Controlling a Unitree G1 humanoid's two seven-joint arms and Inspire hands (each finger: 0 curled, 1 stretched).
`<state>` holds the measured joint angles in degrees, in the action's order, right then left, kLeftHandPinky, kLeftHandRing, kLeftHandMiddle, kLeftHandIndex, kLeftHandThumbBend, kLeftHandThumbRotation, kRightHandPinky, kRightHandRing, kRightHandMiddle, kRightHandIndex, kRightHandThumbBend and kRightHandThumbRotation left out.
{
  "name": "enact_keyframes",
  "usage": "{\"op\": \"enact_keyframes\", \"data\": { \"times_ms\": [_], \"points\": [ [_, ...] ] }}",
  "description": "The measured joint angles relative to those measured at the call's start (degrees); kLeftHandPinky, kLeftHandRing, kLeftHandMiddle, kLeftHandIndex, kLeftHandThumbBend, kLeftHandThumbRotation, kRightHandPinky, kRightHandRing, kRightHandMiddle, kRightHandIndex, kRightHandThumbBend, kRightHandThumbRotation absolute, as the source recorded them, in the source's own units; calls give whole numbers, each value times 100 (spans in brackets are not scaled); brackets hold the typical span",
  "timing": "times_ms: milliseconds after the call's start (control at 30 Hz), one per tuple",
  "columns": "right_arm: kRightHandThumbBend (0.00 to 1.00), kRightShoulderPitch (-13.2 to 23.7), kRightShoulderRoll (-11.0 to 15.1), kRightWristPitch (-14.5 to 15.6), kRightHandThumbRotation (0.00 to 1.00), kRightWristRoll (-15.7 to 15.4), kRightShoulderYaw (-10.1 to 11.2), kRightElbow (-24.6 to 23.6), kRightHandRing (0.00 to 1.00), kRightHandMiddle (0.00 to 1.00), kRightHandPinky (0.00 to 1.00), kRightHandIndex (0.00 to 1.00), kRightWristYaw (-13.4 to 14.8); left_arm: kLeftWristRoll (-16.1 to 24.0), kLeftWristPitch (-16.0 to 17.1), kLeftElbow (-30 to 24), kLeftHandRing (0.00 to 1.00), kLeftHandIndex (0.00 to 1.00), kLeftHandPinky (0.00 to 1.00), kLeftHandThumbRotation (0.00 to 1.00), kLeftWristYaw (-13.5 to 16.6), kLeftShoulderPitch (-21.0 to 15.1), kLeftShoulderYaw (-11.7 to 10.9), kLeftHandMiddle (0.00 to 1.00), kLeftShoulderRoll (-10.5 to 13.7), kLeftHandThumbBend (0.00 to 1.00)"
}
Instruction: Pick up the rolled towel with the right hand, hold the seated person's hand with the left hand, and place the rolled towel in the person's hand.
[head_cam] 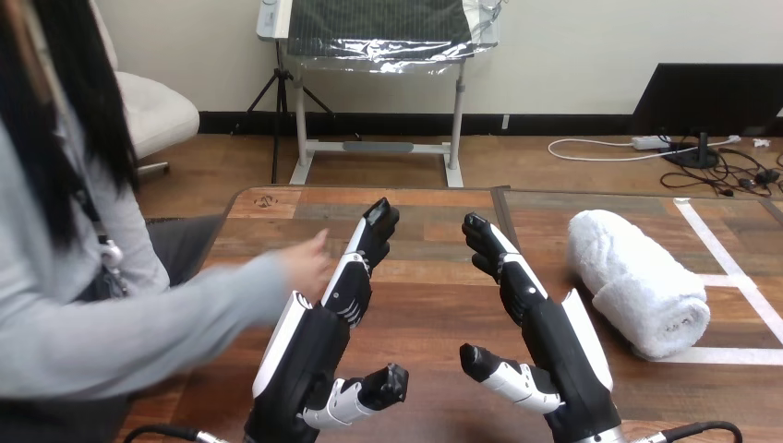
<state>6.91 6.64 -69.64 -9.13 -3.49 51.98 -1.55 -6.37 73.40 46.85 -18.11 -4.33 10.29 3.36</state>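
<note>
The towel [637, 281] lies rolled on the right of the worktop [429, 305], just beside the right robot hand [540, 318], which is released, fingers straight, holding nothing. That robot hand should swing right, come over the roll's middle and close round it evenly so it does not unroll. The left robot hand [319, 332], also released, stands beside the person's hand [305, 261], not grasping it.

White tape strips [739, 355] cross the wooden table [425, 314].
</note>
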Motion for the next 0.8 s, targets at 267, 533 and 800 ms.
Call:
{"op": "enact_keyframes", "data": {
  "times_ms": [267,533,800],
  "points": [
    [100,0,0,-1,78,-24,1,0,95,94,94,95,38,7,1,0,100,100,100,80,-13,7,-2,100,-3,100],
    [100,0,1,-1,78,-33,4,0,95,94,94,94,81,14,1,0,100,100,100,79,-15,7,-6,100,-4,100],
    [100,0,4,-1,78,-84,9,0,95,94,94,94,133,4,-1,-4,100,100,100,79,-30,7,-6,100,-4,100]
  ]
}}
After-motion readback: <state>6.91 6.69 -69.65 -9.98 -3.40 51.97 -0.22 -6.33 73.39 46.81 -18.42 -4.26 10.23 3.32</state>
